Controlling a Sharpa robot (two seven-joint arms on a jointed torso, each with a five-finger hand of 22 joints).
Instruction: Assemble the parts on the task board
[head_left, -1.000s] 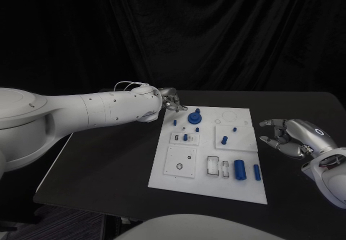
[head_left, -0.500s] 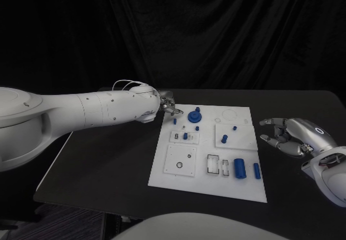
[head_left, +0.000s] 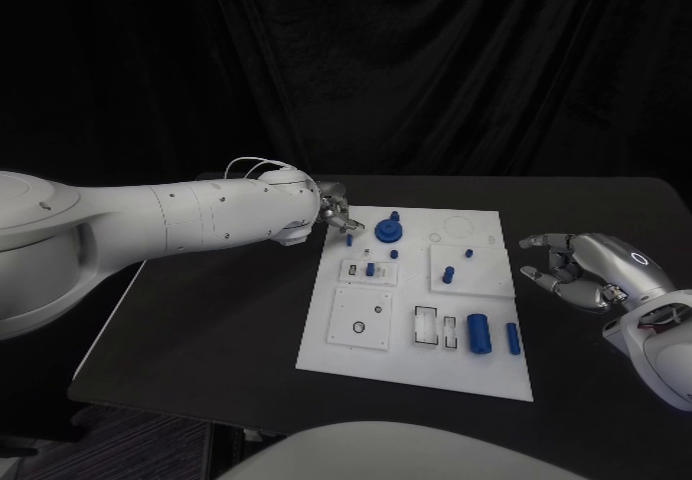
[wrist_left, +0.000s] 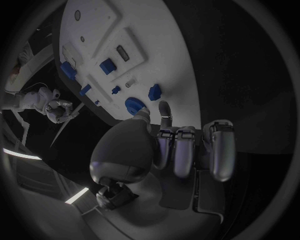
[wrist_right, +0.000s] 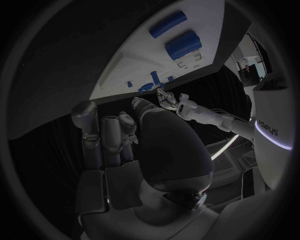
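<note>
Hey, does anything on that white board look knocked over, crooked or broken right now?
Nothing stands out. The task board lies flat on the table, its blue parts rest tidily on it, and both hands are empty.

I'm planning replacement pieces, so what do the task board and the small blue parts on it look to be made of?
The task board looks like matte white plastic, possibly painted sheet: flat, even in tone, no glare, with raised square panels. The blue parts look like moulded or printed plastic: uniform saturated colour with a soft sheen, seen on the big round one. The pictures cannot confirm either material.
</note>
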